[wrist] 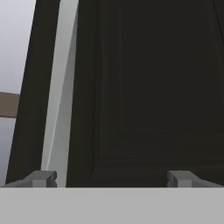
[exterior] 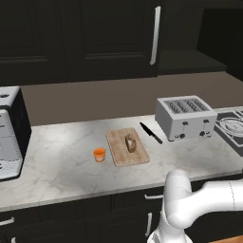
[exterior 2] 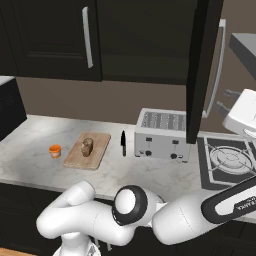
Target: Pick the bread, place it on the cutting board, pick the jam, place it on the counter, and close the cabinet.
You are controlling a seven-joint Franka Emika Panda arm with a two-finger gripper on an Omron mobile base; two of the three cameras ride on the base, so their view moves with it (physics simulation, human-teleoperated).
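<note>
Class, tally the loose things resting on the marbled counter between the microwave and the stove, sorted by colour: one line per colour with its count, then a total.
Brown: 2, the bread and the cutting board under it
Orange: 1, the jam
Silver: 1, the toaster
Black: 1, the knife
Total: 5

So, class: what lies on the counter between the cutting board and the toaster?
A black-handled knife lies between the cutting board and the toaster, on the counter, touching neither. Both base views show it.
</note>
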